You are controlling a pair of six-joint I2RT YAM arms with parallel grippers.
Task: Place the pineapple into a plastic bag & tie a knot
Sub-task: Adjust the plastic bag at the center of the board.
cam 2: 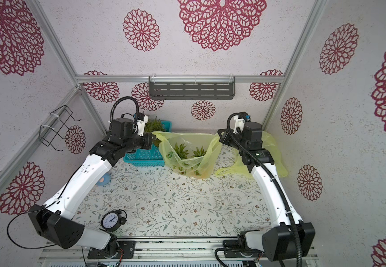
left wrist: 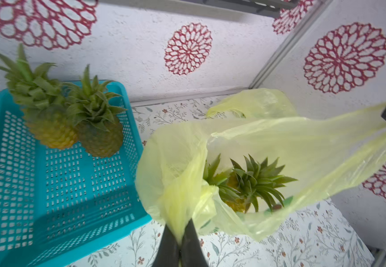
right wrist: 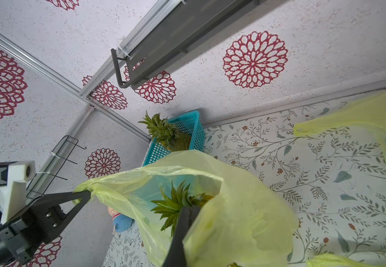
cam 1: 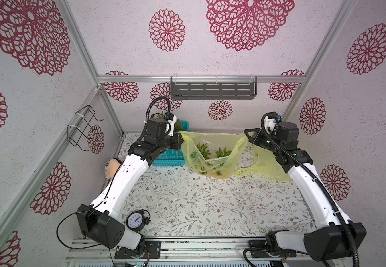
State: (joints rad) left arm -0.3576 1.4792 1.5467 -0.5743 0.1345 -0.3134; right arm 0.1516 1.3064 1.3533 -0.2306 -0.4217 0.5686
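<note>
A yellow plastic bag (cam 1: 210,165) (cam 2: 187,164) stands at the back middle of the table, its mouth stretched wide. My left gripper (cam 1: 180,141) (left wrist: 184,228) is shut on the bag's left handle. My right gripper (cam 1: 247,134) (right wrist: 188,210) is shut on the right handle. Two pineapples (cam 1: 203,150) (left wrist: 256,182) stand upright inside the bag, crowns showing. Two more pineapples (left wrist: 51,124) stand in the teal basket (cam 1: 171,159) (left wrist: 60,196), just left of the bag under my left wrist.
A second yellow bag (cam 1: 266,166) lies flat under my right forearm. A small clock (cam 1: 136,220) stands at the front left and a plush toy (cam 1: 111,167) lies by the left wall. A grey shelf (cam 1: 213,90) and a wire rack (cam 1: 83,127) hang on the walls.
</note>
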